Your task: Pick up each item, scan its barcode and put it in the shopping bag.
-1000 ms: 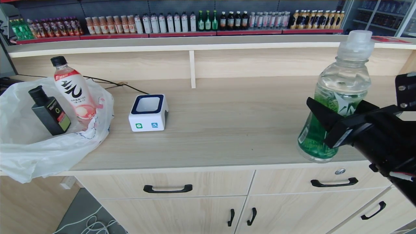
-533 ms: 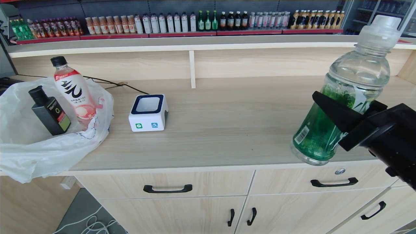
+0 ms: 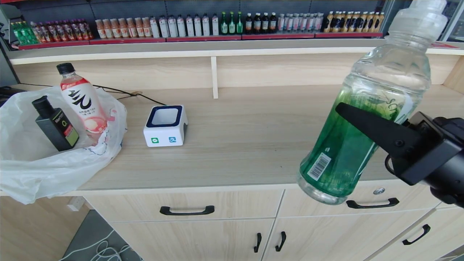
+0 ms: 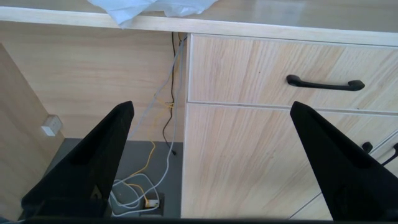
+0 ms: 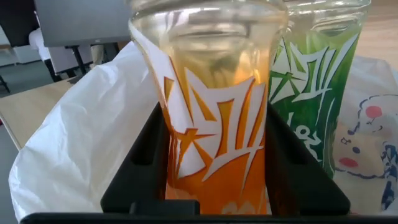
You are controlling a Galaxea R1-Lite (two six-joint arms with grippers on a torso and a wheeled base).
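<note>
Moved since a second ago: the green bottle (image 3: 348, 145) has left the counter (image 3: 246, 145), where it stood upright at the right end. It now hangs higher and nearer your head camera, tilted cap-up to the right.

- Right gripper (image 3: 366, 121): clamped across the green bottle's middle.
- Barcode (image 3: 319, 166): low on the bottle's side, facing your head camera.
- Scanner (image 3: 165, 125): white cube on the counter, well apart from the bottle.
- Shopping bag (image 3: 43, 170): at the counter's left end, holding a pink-labelled bottle (image 3: 82, 99) and a dark bottle (image 3: 56, 125) (both leaning).
- Left gripper (image 4: 211, 104): fingers spread wide, holding nothing, facing the cabinet front (image 4: 249, 155) below the counter.
- Right wrist view: the label between the fingers looks orange, though that close view may mislead you.
</note>
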